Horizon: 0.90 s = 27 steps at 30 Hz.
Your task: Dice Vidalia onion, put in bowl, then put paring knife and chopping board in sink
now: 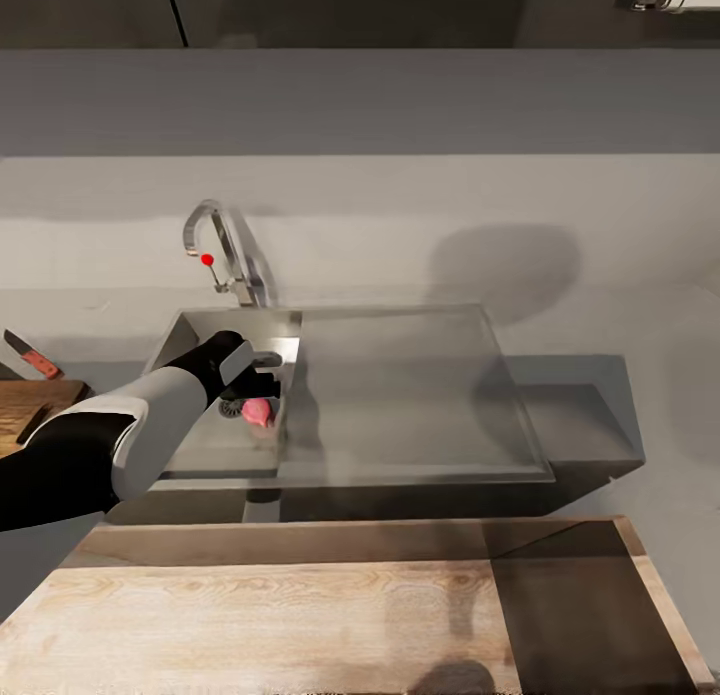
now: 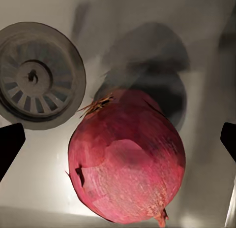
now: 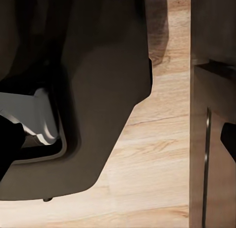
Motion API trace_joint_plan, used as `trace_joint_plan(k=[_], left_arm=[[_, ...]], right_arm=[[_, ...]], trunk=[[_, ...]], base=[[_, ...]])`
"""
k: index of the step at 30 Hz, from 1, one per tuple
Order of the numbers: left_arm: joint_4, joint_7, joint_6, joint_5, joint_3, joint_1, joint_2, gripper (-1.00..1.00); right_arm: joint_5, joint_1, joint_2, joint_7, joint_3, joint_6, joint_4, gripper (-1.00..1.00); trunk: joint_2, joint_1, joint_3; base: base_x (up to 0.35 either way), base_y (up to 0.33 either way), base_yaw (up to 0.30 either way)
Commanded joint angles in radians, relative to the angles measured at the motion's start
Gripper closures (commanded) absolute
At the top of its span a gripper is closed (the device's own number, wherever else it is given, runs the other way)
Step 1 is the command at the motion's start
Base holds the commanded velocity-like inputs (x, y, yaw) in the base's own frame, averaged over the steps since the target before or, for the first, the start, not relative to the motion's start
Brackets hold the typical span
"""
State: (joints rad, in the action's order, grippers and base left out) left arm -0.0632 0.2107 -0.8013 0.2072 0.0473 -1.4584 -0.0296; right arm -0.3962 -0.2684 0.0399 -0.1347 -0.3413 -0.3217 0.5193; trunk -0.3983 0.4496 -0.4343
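The pinkish-red Vidalia onion (image 1: 259,412) lies in the steel sink (image 1: 400,395) beside the round drain (image 1: 231,407). My left gripper (image 1: 258,380) reaches down into the basin just above it. In the left wrist view the onion (image 2: 128,161) sits between the two dark fingertips (image 2: 10,144), which stand wide apart and clear of it, so the left gripper (image 2: 119,143) is open. The chopping board (image 1: 25,400) shows at the left edge, with the red-handled paring knife (image 1: 32,356) just behind it. The bowl is out of view. My right gripper (image 3: 118,142) hangs open over the floor.
The chrome tap (image 1: 222,250) with its red dot rises behind the basin's left end. The flat drainboard (image 1: 420,375) takes up the sink's right part. Grey countertop (image 1: 620,305) runs all round. Light wood floor (image 1: 300,615) lies below the counter's front edge.
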Motion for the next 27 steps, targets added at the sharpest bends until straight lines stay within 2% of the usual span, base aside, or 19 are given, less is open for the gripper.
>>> trace_joint_plan(k=[1,12,24,25,27], left_arm=[[-0.001,0.007,-0.004,0.011,0.005,0.000,0.000,-1.00],[0.004,0.008,-0.003,0.011,0.005,0.000,-0.001,-1.00],[0.028,0.007,0.052,0.011,0.005,0.000,0.000,-1.00],[0.028,0.007,0.053,0.011,0.005,0.000,0.000,1.00],[0.029,0.007,0.055,0.011,0.005,0.000,0.000,1.00]], right_arm=[[-0.007,0.000,0.001,-0.008,-0.008,-0.002,0.002,-1.00],[-0.007,0.000,0.002,-0.008,-0.008,-0.002,0.002,-1.00],[-0.007,0.000,0.001,-0.008,-0.008,-0.002,0.003,-1.00],[-0.008,0.000,0.001,-0.008,-0.008,-0.002,0.003,-1.00],[-0.008,0.000,0.001,-0.008,-0.008,-0.002,0.004,-1.00]], trunk=[[-0.002,0.000,-0.003],[-0.002,0.000,-0.021],[-0.002,0.000,-0.040],[-0.002,0.000,-0.041],[-0.002,0.000,-0.042]], base=[[-0.021,0.000,0.000],[-0.005,0.000,0.000],[0.000,0.000,0.000],[0.000,0.000,0.000],[0.000,0.000,0.000]])
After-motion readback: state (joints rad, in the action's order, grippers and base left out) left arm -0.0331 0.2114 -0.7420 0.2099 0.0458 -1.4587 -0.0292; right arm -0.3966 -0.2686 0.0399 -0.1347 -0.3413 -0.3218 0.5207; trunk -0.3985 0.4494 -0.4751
